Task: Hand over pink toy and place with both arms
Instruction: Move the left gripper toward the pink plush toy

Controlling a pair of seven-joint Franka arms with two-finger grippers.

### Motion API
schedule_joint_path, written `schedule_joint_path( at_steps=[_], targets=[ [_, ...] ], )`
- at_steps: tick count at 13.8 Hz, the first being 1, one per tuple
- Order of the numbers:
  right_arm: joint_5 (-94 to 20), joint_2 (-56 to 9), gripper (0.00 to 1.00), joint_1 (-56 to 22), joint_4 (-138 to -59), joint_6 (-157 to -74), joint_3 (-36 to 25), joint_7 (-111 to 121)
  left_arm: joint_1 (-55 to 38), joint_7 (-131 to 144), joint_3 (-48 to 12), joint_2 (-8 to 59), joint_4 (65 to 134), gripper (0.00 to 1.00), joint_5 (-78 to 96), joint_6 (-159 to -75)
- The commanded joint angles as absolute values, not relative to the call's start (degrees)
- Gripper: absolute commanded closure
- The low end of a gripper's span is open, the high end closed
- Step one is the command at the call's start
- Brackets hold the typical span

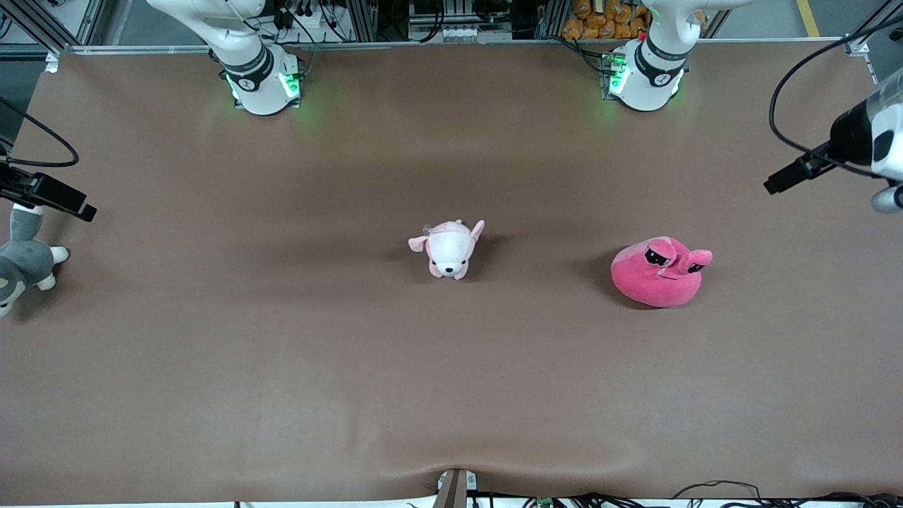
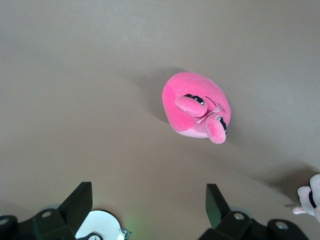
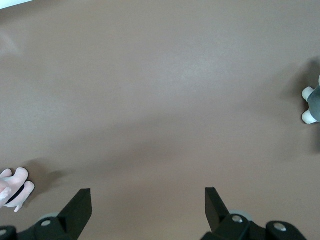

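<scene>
The pink toy [image 1: 661, 272] lies on the brown table [image 1: 282, 367], toward the left arm's end, about halfway between the front camera's edge and the bases. It lies tipped over with its two stalk eyes pointing sideways, and nothing touches it. A little farther from the camera, in the middle of the table, stands a pale pink and white puppy [image 1: 449, 248], well apart from the pink toy. At the right arm's end, a grey and white plush animal [image 1: 21, 259] is cut off by the picture's edge, so only a part of it shows.

The left gripper [image 2: 149, 200] hangs high in the air above the table and looks straight down; the pink toy [image 2: 196, 105] is under its camera, and its two fingers stand wide apart and hold nothing. In the front view a white and dark part of this arm's wrist shows at the edge. The right gripper [image 3: 148, 200] also hangs high over bare table between the puppy [image 3: 14, 189] and the grey animal [image 3: 312, 104], fingers wide apart, empty. Both arm bases [image 1: 261, 77] stand at the farthest edge, with green lights on.
</scene>
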State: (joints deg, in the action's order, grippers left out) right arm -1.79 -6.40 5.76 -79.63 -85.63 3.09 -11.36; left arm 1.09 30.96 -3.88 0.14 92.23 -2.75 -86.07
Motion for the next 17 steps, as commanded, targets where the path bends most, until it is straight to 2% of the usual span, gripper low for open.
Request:
schedule_joint_path(
  at_steps=[1, 8, 17],
  targets=[
    [-2.8, -7.1, 0.00, 6.7, -78.0, -84.6, 3.5, -11.8, 1.4, 36.0, -4.3, 1.6, 91.9, 0.00, -3.2, -86.5],
    [-2.8, -7.1, 0.00, 6.8, -78.0, -84.5, 3.5, -11.8, 1.0, 59.1, -4.4, 6.6, 91.9, 0.00, -3.0, -86.5],
    [-2.9, -7.2, 0.00, 6.6, -77.9, -83.4, 3.5, -12.0, 1.6, 80.9, -4.3, 8.5, 91.6, 0.00, 2.6, -90.6]
  ],
)
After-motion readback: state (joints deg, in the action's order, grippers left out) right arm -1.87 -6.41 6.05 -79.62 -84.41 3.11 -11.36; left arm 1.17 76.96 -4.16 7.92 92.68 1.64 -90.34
